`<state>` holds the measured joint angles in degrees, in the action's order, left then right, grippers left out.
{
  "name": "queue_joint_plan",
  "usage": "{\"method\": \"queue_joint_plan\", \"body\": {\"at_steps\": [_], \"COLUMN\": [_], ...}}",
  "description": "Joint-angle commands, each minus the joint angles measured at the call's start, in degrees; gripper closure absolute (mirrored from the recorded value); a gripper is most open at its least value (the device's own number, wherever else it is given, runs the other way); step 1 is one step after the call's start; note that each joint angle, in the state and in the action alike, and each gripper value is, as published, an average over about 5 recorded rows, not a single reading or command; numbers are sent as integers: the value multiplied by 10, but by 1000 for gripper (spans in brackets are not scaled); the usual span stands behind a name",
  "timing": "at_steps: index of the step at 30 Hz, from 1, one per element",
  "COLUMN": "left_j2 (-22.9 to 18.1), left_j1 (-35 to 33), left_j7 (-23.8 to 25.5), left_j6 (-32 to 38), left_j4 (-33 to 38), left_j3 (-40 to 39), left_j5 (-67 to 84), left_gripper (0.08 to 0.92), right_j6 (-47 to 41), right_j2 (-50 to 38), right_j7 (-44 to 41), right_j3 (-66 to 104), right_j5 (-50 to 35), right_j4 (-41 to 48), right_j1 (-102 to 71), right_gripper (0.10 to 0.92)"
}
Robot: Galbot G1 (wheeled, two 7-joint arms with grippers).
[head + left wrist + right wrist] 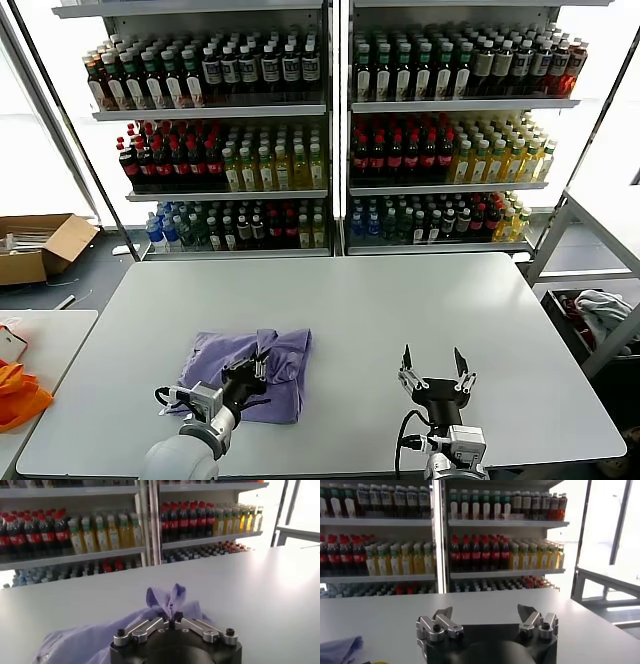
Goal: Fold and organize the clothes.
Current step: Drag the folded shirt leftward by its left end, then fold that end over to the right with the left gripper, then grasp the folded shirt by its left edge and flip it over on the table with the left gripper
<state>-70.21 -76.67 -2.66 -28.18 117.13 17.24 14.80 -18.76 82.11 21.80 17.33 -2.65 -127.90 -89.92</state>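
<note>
A lavender T-shirt point(262, 368) lies crumpled and partly folded on the white table point(400, 310), front left of centre. My left gripper point(259, 367) is over its middle, shut on a pinch of the fabric. In the left wrist view the fingers point(172, 618) meet on a raised tuft of the T-shirt point(167, 599). My right gripper point(432, 366) is open and empty above the table near the front edge, to the right of the T-shirt. In the right wrist view it point(484, 616) stands wide open, with a corner of the T-shirt point(340, 649) to one side.
Shelves of bottled drinks point(330, 130) stand behind the table. An orange cloth point(18, 392) lies on a side table at the left. A cardboard box point(40, 245) sits on the floor at the left. A grey-white bundle point(603, 312) lies in a black bin at the right.
</note>
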Motion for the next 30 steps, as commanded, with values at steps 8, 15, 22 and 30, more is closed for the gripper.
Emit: {"method": "queue_joint_plan", "body": {"at_steps": [8,15,22,30], "left_j2": [-32,-68,-21,55], "left_j1": [-5,-25,-24,-49], "left_j7": [21,-71,-72,-30], "left_j6": [44,-20,-10,51], "left_j4": [-30,114,121,10], "left_j3": [-31,-24,82,183], "left_j5": [29,406,357,56], "left_gripper": [784,585,377,192], "right_j6": [1,-3,-8,-9], "right_j2": [-3,-10,-17,-30], "right_j7": [-1,-1,-6,-11], "right_j3": [-3,-8,-14,-18], "right_j5": [4,-8,-35,-62], "right_j4": [5,14,34,55], "right_j1": [-2,16,47,77], "right_gripper": [203,203,203,203]}}
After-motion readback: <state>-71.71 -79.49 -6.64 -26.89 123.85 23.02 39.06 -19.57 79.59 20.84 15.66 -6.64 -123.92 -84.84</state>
